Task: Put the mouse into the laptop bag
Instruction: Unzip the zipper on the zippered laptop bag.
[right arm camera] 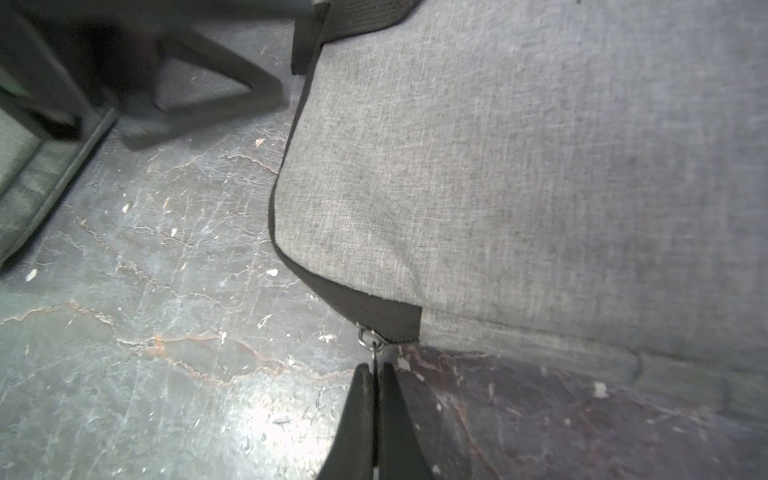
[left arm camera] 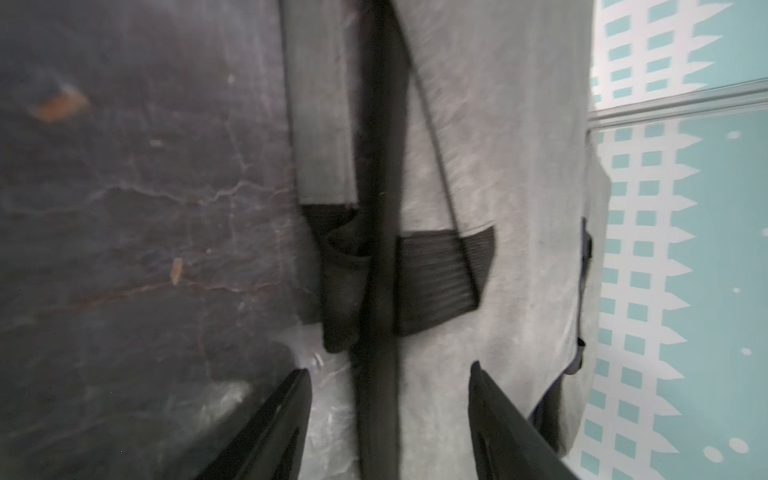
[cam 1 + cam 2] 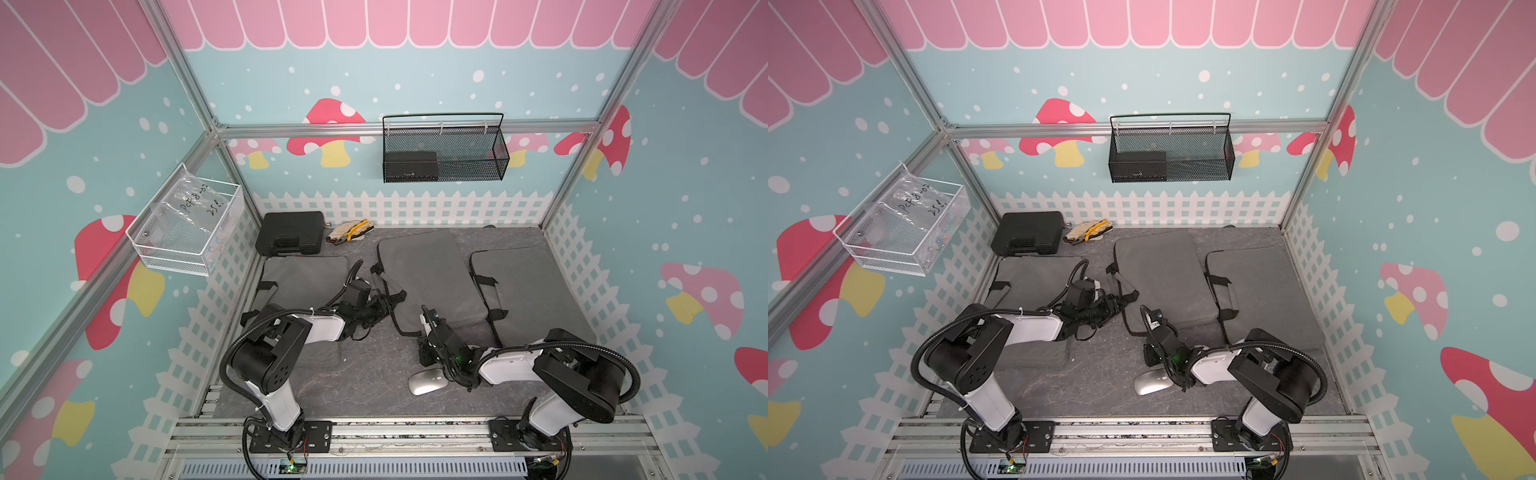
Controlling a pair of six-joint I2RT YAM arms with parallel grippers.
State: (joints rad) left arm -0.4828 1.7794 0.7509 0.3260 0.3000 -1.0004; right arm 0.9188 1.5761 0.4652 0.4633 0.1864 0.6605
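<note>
On the dark table [image 3: 353, 382], close to the front, lies the silver mouse [image 3: 426, 382]. It is flat on the table and not in any bag. It sits just beside the right arm, and nothing is holding it.

A little farther back is the gray laptop bag [image 3: 419, 270], lying flat in the middle of the table. At its near corner is a small metal zipper pull [image 1: 375, 353]. The right gripper [image 1: 376, 368] is pinched tight on that pull.

The left gripper [image 2: 390, 368] is at the side of the same bag, by its handles. Its fingers [image 2: 286, 415] are spread apart, one on each side of a black strap [image 2: 376, 166]. They do not seem to touch it.

A second gray bag [image 3: 305, 274] lies under the left arm. A third gray bag [image 3: 536, 282] lies on the other side of the middle one.

At the back are a black case [image 3: 290, 238] and a pair of gloves [image 3: 350, 231] beside it. A black basket [image 3: 444, 149] hangs on the back wall. A white basket [image 3: 187, 224] hangs on the side wall.
</note>
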